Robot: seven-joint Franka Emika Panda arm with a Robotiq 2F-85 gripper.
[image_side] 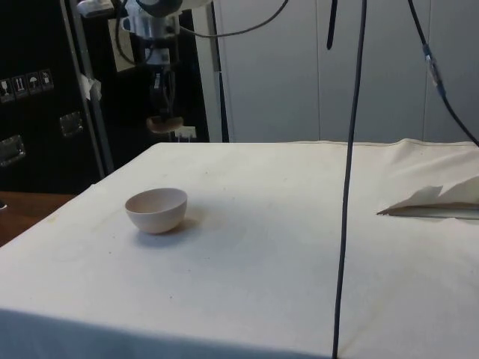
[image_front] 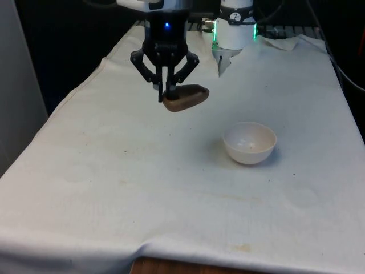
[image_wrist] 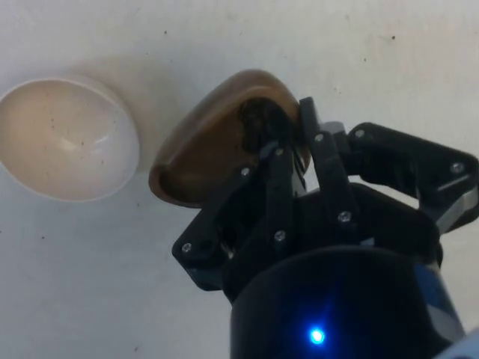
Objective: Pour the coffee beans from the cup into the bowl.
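- Black two-finger gripper [image_front: 166, 91] aloft, jaws pinching rim of brown wooden cup [image_front: 186, 97], cup clear of white tablecloth [image_front: 114, 171], tilted.
- Dark coffee beans [image_wrist: 258, 120] inside, by fingers.
- White round bowl [image_front: 250, 142] on cloth, twd front view's right of cup, apart.

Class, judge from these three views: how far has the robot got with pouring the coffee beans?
Done: the gripper has the brown cup clamped by its rim, lifted off the cloth. In hand: carrying it. Left: the white bowl holds no beans and sits apart, so moving over it and tipping remain.
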